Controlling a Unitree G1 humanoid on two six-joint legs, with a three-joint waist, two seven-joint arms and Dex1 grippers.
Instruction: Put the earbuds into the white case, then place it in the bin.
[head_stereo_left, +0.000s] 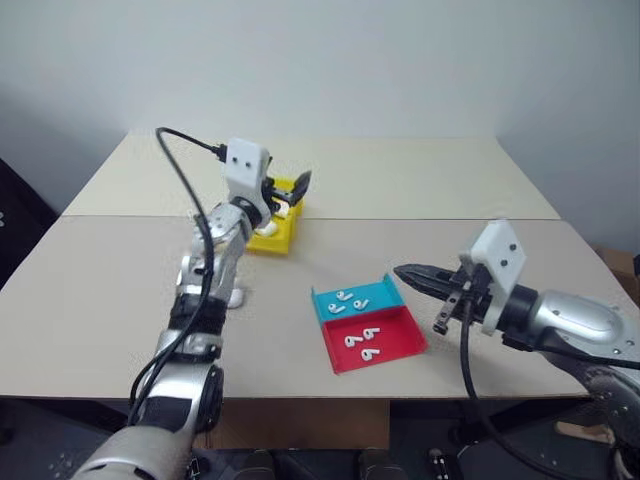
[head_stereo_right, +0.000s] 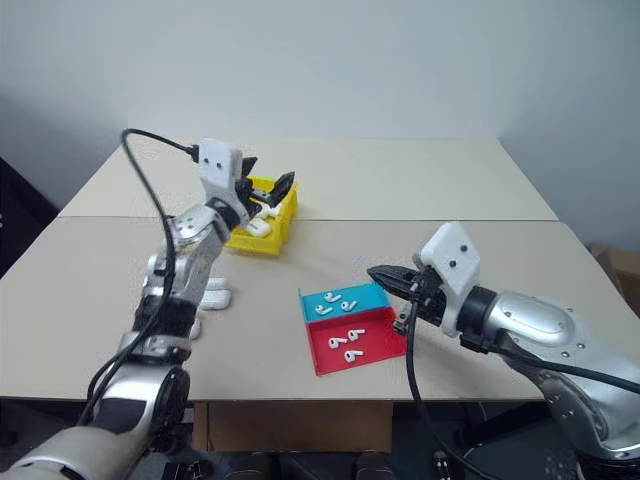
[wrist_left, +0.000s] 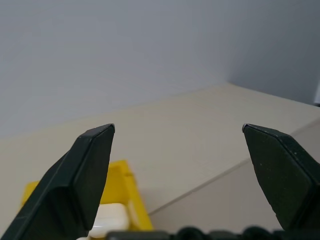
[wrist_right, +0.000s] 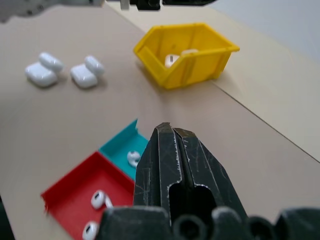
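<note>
My left pincer (head_stereo_right: 268, 184) hangs spread and empty over the tall-walled yellow plastic bin (head_stereo_right: 268, 232), glossy white case (wrist_right: 172, 60) lying inside; right pincer (head_stereo_left: 405, 272) pressed together.

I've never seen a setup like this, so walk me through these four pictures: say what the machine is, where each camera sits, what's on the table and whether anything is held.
This is a two-armed humanoid robot. Two pictures come from cameras on its head, looking down over a beige table; the other two come from a camera on each wrist.

The left gripper hangs open and empty above the yellow bin, which has white cases inside. The right gripper is shut, holding nothing, beside a blue tray and a red tray with loose earbuds. Two open cases lie on the table.
</note>
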